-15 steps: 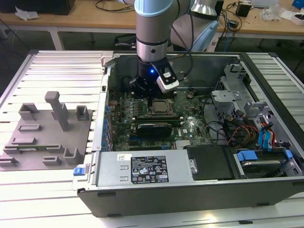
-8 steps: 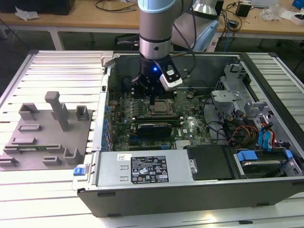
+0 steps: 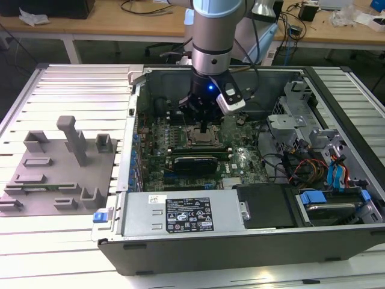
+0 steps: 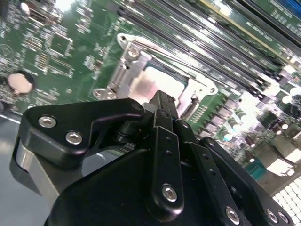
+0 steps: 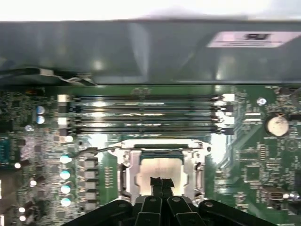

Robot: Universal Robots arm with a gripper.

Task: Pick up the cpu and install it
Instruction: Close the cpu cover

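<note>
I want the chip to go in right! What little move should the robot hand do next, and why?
Probably lift the gripper straight up a little. It is shut and sits right over the silver top of the cpu, which already seems to lie flat inside the socket frame.

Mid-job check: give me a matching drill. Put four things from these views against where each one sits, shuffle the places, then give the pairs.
Things
1. cpu
2. gripper
3. coin battery
4. grey fixture block

Places
A. outside the computer case, at the exterior view's left
B. within the metal frame of the socket, silver top showing
C. on the green board, apart from the socket
D. directly over the socket, above the cpu

Pairs: 1-B, 2-D, 3-C, 4-A
</note>
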